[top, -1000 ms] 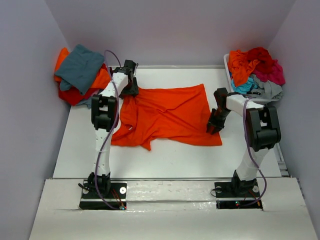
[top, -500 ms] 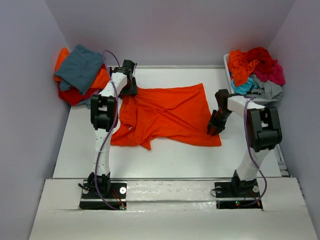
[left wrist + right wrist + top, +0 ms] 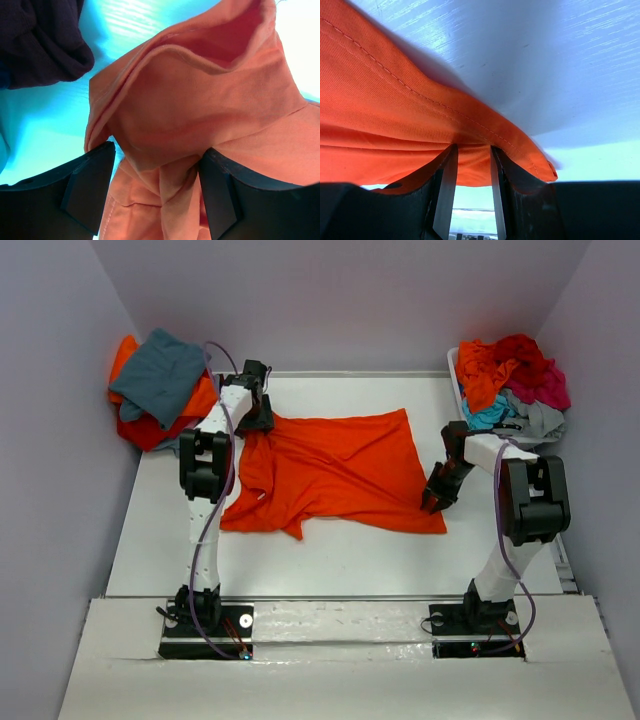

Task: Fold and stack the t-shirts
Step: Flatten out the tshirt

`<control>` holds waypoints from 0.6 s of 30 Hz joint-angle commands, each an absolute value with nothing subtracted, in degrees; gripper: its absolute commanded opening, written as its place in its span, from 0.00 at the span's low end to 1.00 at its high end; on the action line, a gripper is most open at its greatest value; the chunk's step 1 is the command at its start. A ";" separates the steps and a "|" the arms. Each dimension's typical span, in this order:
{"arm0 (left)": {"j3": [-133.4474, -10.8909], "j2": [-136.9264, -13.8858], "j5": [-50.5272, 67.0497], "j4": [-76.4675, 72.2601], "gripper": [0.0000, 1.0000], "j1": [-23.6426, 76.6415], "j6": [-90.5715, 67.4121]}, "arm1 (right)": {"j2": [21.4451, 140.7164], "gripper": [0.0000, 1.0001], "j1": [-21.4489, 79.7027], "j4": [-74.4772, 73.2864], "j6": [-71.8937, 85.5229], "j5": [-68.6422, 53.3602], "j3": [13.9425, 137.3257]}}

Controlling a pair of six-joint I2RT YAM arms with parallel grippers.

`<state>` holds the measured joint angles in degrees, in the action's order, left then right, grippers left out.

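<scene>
The bright orange t-shirt (image 3: 340,465) lies spread and wrinkled on the white table (image 3: 330,550). My left gripper (image 3: 258,418) is at its far left corner. In the left wrist view, my left gripper (image 3: 155,160) has a thick bunch of orange cloth (image 3: 200,90) pinched between its fingers. My right gripper (image 3: 436,498) is at the shirt's near right corner. In the right wrist view, my right gripper (image 3: 472,150) is part open at the hemmed edge (image 3: 395,115), which is lifted slightly off the table.
A teal-grey shirt (image 3: 160,375) lies on orange and red ones (image 3: 150,430) at the far left, by the wall. A white bin (image 3: 452,370) at the far right holds red (image 3: 520,355), orange, magenta, turquoise and grey shirts. Dark cloth (image 3: 40,40) lies beside the left gripper.
My right gripper has moved a little to the right, drawing the shirt's near right corner with it. The left arm has not moved.
</scene>
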<state>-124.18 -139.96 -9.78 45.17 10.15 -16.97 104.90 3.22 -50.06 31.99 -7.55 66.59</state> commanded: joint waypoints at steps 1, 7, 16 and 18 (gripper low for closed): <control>-122.08 -136.23 -11.52 46.85 0.77 8.27 -16.26 | 104.24 0.39 2.20 -49.48 30.06 -4.22 65.13; -122.25 -134.83 -9.41 46.06 0.77 8.26 -16.17 | 103.63 0.39 1.67 -49.48 28.92 -7.12 66.71; -123.22 -129.47 -9.58 43.42 0.77 10.55 -15.64 | 99.23 0.42 2.20 -52.38 25.58 -5.98 75.58; -123.92 -128.59 -9.58 43.50 0.77 11.07 -15.56 | 99.05 0.42 2.72 -53.00 25.58 -6.24 77.07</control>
